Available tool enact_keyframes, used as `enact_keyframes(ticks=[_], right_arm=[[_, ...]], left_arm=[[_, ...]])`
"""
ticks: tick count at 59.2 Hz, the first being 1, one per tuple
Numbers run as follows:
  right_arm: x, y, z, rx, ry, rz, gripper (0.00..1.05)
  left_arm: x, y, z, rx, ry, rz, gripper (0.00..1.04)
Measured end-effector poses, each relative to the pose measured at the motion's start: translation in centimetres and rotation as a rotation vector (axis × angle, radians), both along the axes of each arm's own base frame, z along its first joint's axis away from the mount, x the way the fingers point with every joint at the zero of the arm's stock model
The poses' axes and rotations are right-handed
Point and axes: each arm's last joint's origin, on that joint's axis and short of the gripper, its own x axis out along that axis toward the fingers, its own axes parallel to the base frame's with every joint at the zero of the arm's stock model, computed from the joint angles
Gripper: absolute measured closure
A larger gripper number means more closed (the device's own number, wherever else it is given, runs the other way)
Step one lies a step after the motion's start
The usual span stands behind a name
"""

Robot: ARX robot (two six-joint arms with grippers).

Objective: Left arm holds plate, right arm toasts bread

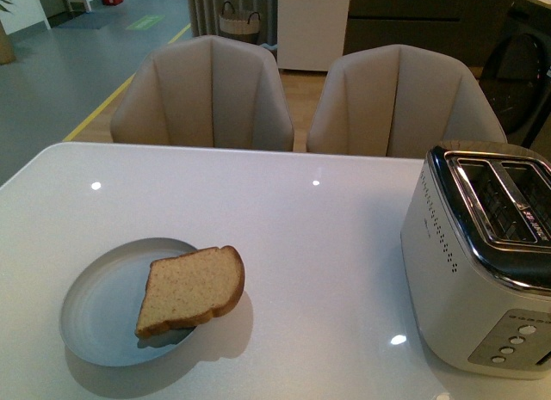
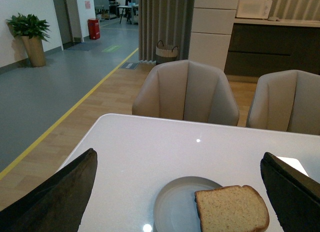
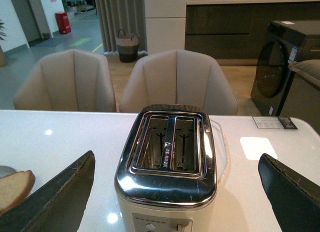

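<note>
The pale blue-grey plate lies on the white table at the front left. The slice of brown bread lies across its right rim, partly overhanging onto the table. Neither arm shows in the front view. In the left wrist view my left gripper is open and empty, its dark fingers spread wide either side of the plate and the bread, above and behind them. In the right wrist view my right gripper is open and empty, spread around the toaster; the bread's edge shows there.
The cream and chrome two-slot toaster stands at the right of the table, slots empty. Two beige chairs stand behind the table's far edge. A small card lies on the table to the right of the toaster.
</note>
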Motion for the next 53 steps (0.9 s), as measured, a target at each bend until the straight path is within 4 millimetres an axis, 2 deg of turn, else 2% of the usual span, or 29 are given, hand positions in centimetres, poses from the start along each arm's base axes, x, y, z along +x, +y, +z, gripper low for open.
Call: enact_keyframes(ticks=[27,28,31,33,37,42,46,53], right_arm=[[0.0,0.0,0.0,0.000,0.000,0.000,0.09],[0.0,0.0,0.0,0.000,0.000,0.000,0.09],[0.0,0.0,0.0,0.000,0.000,0.000,0.09],[0.0,0.0,0.0,0.000,0.000,0.001,0.09],[0.0,0.0,0.0,0.000,0.000,0.000,0.09],[0.0,0.0,0.0,0.000,0.000,0.000,0.09],[0.0,0.0,0.0,0.000,0.000,0.000,0.09],[0.0,0.0,0.0,0.000,0.000,0.000,0.09]], left_arm=[[0.0,0.0,0.0,0.000,0.000,0.000,0.07],[0.0,0.0,-0.1,-0.007,0.021,0.000,0.07],[0.1,0.0,0.0,-0.106,0.331,0.009,0.07],[0.3,-0.1,-0.1,-0.134,0.451,0.008,0.07],[0.8,-0.1,-0.5,-0.172,0.564,0.006,0.07],[1.8,0.0,-0.1,-0.209,0.586,-0.035,0.07],[3.4,0.4,0.7,-0.224,0.563,-0.049,0.07],[7.4,1.8,0.9,-0.264,0.559,-0.048,0.07]])
